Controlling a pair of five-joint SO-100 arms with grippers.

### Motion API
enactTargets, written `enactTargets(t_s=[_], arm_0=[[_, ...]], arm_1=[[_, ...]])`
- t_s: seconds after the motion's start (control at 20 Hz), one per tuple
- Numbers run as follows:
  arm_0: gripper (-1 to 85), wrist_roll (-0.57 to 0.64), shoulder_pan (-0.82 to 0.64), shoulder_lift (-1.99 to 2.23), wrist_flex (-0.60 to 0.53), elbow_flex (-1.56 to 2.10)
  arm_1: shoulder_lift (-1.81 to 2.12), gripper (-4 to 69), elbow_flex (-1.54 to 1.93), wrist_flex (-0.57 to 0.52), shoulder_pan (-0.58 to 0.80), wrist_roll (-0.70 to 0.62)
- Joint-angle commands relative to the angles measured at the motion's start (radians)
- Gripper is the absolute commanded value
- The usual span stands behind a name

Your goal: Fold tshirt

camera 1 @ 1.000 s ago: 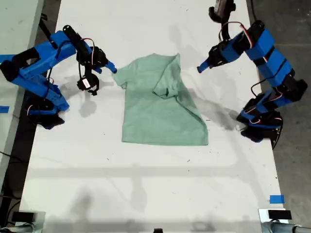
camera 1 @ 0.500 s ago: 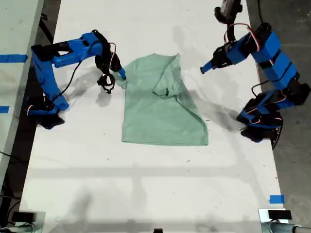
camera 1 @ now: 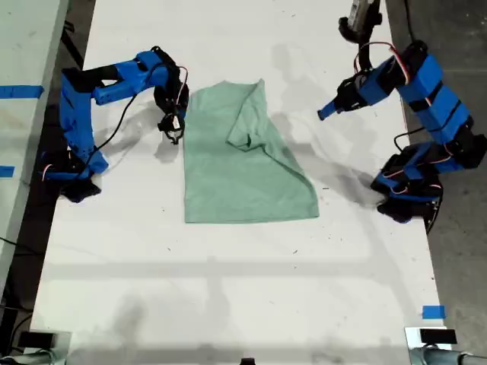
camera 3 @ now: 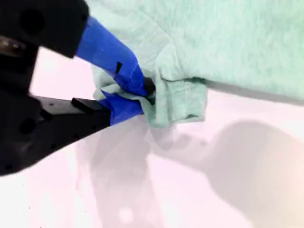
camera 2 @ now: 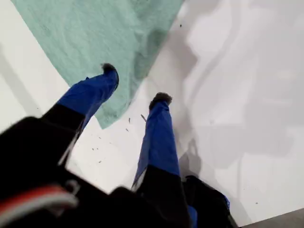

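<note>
Robotics lab bench, not a home.

My two blue arms (camera 1: 114,84) are fixed at opposite edges of a long white worktable (camera 1: 228,289). Blue tape markers (camera 1: 433,312) sit on the table and on a neighbouring bench (camera 1: 23,46) at the exterior view's left; grey concrete floor (camera 1: 456,30) beyond.

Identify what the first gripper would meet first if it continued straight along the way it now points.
Probably the tshirt: my first gripper hangs open, aimed at its corner edge on the white table. Depth is unclear.
</note>
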Motion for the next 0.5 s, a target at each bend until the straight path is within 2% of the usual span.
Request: enactTargets(t_s=[0.0, 0.2, 0.45], arm_0=[[0.1, -0.002, -0.044, 0.149, 0.046, 0.0], [0.1, -0.002, -0.1, 0.425, 0.029, 0.106], [0.1, -0.064, 0.098, 0.345, 0.002, -0.12]], arm_1=[[0.054, 18.5, 0.002, -0.031, 0.009, 0.002], [0.089, 18.4, 0.058, -0.04, 0.014, 0.011], [0.094, 18.3, 0.091, -0.066, 0.017, 0.021]])
